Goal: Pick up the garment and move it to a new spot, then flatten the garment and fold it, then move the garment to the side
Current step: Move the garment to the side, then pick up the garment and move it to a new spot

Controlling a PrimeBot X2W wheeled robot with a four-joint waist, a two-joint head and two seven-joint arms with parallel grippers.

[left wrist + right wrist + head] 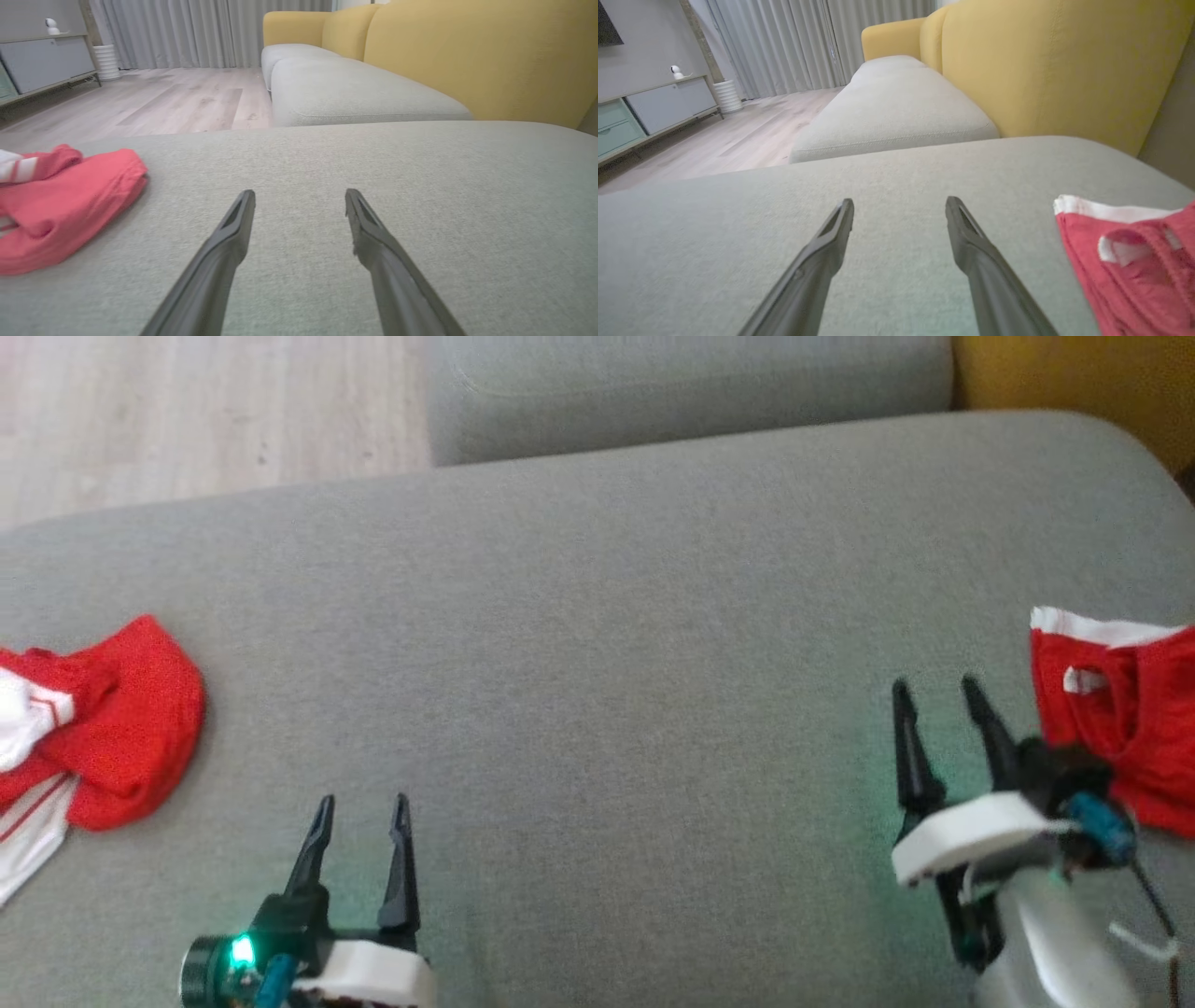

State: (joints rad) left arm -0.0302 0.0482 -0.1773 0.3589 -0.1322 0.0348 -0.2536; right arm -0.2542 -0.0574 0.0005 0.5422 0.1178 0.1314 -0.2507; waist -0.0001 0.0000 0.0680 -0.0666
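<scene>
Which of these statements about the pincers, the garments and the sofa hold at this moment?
1. The left pincer and the right pincer both stand open with nothing between their fingers. True.
2. A red and white garment lies crumpled on the grey cushion, to the left of the left pincer. True.
3. The right pincer grips the red garment with the white band. False: that garment lies on the cushion to the right of the open fingers, not between them.
4. The sofa backrest is blue. False: it is yellow.
</scene>
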